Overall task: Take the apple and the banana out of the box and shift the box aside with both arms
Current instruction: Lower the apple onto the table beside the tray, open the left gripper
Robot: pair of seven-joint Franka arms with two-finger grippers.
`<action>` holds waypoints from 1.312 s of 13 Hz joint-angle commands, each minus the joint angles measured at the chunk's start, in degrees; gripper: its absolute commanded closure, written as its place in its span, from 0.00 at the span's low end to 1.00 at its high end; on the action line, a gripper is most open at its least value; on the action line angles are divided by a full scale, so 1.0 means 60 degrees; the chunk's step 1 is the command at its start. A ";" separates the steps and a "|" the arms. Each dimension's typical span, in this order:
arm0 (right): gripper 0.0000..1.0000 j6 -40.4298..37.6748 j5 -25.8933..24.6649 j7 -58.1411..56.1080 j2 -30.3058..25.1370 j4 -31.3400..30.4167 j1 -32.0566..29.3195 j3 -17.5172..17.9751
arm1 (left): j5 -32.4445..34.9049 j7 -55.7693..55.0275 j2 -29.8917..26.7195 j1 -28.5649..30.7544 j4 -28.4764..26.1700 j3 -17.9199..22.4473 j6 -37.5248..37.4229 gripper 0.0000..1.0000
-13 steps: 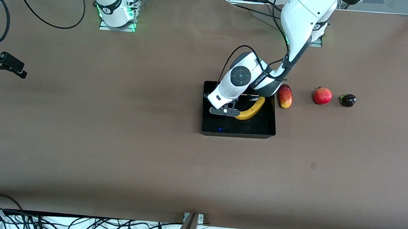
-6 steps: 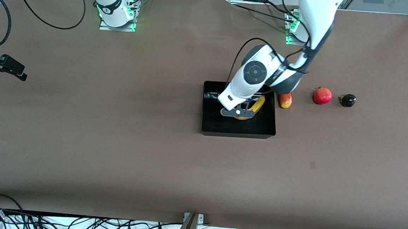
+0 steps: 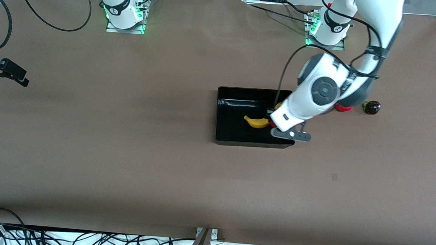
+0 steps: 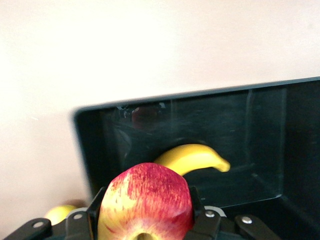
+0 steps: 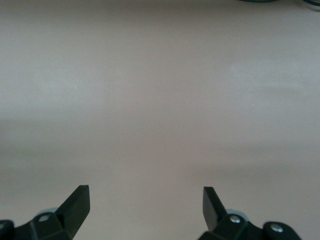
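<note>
— Left gripper (image 3: 278, 125) up over the box (image 3: 224, 138) corner at the left arm's end, jaws clamped on the apple (image 4: 145, 202)!
— Banana (image 3: 256, 122) lies in the box. Right gripper (image 5: 145, 200) waits, jaws wide, above bare tabletop (image 3: 125, 151).

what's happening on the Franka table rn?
The left gripper holds the apple in the air over the box's edge toward the left arm's end. The banana lies in the box. The right gripper waits open over bare table at the right arm's end.
</note>
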 commanded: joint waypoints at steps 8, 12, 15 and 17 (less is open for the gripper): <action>0.00 0.0110 0.0138 0.0030 -0.0049 -0.0067 -0.0079 0.0061 | 0.0419 0.5613 0.1172 0.1667 -0.0827 0.1070 0.1821 1.00; 0.00 0.0110 0.0138 0.0030 -0.0049 -0.0067 -0.0079 0.0062 | 0.0611 0.5629 0.1586 0.1756 -0.0857 0.1202 0.2251 1.00; 0.00 0.0124 0.0138 0.0030 -0.0049 -0.0067 -0.0079 0.0062 | 0.0611 0.5615 0.1922 0.1742 -0.0930 0.1202 0.2455 0.85; 0.00 0.0110 0.0138 0.0030 -0.0049 -0.0067 -0.0079 0.0062 | 0.0611 0.5498 0.1850 0.1756 -0.0930 0.1202 0.2427 0.00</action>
